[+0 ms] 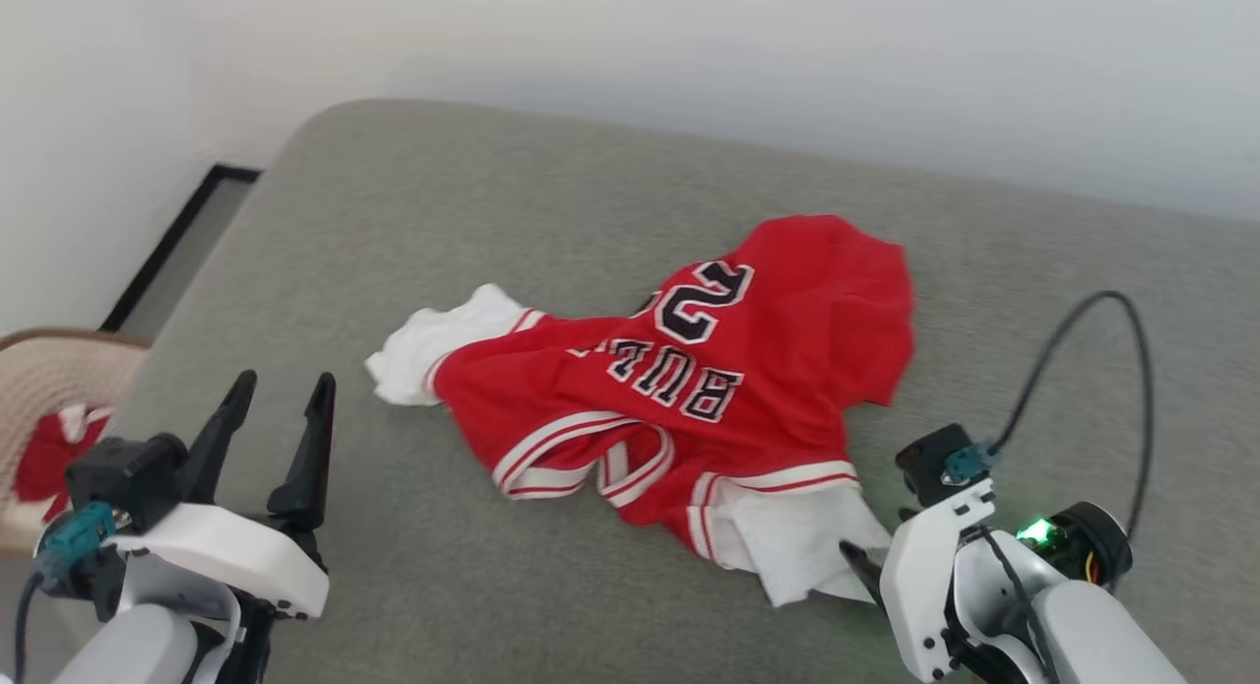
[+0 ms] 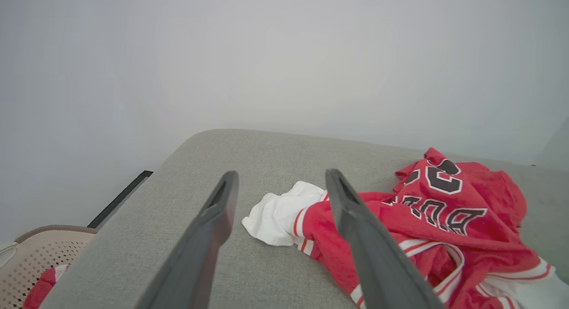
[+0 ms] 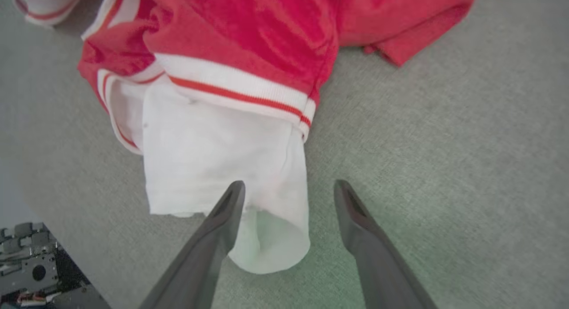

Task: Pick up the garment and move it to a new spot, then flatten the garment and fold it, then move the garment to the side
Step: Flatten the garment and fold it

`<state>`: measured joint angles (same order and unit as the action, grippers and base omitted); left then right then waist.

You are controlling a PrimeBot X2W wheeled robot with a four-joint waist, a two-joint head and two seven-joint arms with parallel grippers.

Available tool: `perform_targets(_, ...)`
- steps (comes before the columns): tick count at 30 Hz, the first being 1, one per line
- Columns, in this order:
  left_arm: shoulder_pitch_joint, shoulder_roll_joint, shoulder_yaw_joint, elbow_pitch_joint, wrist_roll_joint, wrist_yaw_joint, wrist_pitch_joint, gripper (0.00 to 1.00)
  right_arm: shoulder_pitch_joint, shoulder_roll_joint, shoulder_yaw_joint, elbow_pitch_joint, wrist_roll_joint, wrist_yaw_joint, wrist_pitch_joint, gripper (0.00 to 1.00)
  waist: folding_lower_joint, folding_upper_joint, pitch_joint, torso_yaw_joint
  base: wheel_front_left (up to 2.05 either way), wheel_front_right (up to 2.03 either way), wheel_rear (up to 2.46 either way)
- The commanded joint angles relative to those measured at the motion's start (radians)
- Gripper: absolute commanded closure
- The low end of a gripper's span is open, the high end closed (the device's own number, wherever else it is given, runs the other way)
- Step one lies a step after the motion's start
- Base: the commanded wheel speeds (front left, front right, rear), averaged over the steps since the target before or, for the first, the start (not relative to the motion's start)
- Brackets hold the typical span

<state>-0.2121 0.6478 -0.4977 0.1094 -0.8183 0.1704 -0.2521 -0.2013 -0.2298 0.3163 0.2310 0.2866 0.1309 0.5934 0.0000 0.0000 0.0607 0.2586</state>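
The garment point(image 1: 689, 399) is a small red jersey with white sleeves, striped trim and black lettering, lying crumpled in the middle of a grey cushioned surface point(image 1: 443, 221). My left gripper point(image 1: 281, 394) hovers open at the lower left, a short way off the jersey's far white sleeve point(image 2: 278, 213). In the left wrist view the left gripper point(image 2: 280, 184) points toward that sleeve. My right gripper point(image 3: 289, 191) is open just above the near white sleeve point(image 3: 213, 166), whose cuff lies between and under its fingers. In the head view its fingers are mostly hidden behind the wrist point(image 1: 935, 566).
A beige perforated basket point(image 1: 49, 389) holding another red and white cloth point(image 1: 49, 458) stands left of the cushion. A white wall runs behind, with a dark floor strip point(image 1: 177, 241) at the left edge. A black cable point(image 1: 1083, 369) loops above my right wrist.
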Motion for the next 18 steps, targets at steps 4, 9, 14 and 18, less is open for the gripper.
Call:
perform_targets(4, 0.037, -0.041, 0.032, -0.014, 0.024, -0.007, -0.014, 0.00, -0.035, -0.024, 0.032, 0.028, 0.001, 0.000, 0.082, 0.00, 0.0000, 0.0000, 0.021, 0.059, 0.00, 0.00, 0.00)
perform_targets(9, 0.078, -0.105, 0.127, -0.048, 0.084, -0.024, -0.014, 0.00, -0.072, -0.041, 0.081, 0.119, 0.008, 0.000, 0.130, 0.00, 0.0000, 0.0000, 0.034, 0.095, 0.00, 0.00, 0.00)
perform_targets(14, 0.124, -0.167, 0.210, -0.065, 0.152, -0.071, -0.014, 0.00, -0.112, -0.043, 0.104, 0.247, 0.037, -0.002, 0.134, 1.00, 0.0000, 0.0000, 0.038, 0.113, 0.00, 0.00, 0.00)
perform_targets(18, 0.158, -0.205, 0.272, -0.066, 0.194, -0.107, -0.014, 0.00, -0.150, -0.074, 0.117, 0.267, 0.065, -0.002, 0.131, 1.00, 0.0000, 0.0000, 0.034, 0.108, 0.00, 0.00, 0.00)
